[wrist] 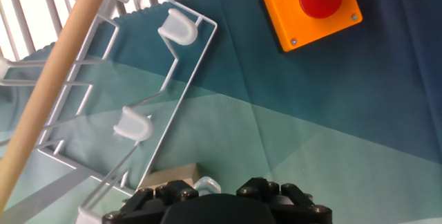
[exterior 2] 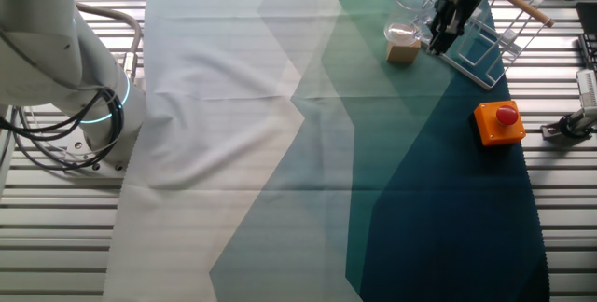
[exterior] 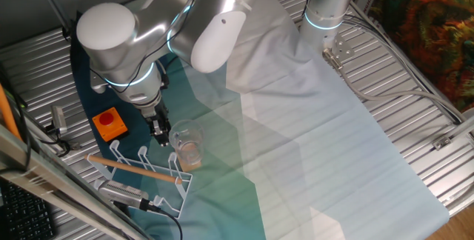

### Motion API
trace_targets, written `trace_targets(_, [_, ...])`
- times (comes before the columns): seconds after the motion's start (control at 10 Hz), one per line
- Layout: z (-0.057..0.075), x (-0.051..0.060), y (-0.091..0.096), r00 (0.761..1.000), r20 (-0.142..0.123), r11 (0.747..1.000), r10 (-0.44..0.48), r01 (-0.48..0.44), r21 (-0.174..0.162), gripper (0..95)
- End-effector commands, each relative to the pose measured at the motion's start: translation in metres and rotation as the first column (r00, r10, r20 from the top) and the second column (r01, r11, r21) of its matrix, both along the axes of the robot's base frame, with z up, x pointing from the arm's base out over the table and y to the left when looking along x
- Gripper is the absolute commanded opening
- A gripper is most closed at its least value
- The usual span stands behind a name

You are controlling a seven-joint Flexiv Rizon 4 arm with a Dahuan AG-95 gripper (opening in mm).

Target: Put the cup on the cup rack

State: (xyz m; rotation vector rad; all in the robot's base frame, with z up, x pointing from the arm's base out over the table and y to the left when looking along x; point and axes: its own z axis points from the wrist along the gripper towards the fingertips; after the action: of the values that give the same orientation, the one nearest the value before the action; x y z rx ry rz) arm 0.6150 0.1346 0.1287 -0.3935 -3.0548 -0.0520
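The pincer [exterior: 158, 130] hangs low over the counter, fingers pointing down; whether it is open or gripping cannot be told. The cup [exterior: 185, 138] stands upright immediately beside it, atop a tan wooden block [exterior: 189, 153]. The cup rack [exterior: 141, 172] lies just beyond, on the pincer's opposite side.

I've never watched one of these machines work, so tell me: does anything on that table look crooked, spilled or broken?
Nothing looks spilled or broken. The cup is raised at the gripper with a tan block just beneath it. The cup rack stands flat with its wooden rod across it. Only the cloth is wrinkled.
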Motion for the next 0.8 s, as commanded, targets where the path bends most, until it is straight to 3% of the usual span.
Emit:
trace_targets(0.1, [-0.0002,-0.0009,0.0011,1.000,0.002,1.000,0.000,0.000,-0.001,57.0])
trace_targets(0.8, [-0.0033,-0.0012,0.0017,1.000,0.005,1.000,-0.001,0.001,-0.003,57.0])
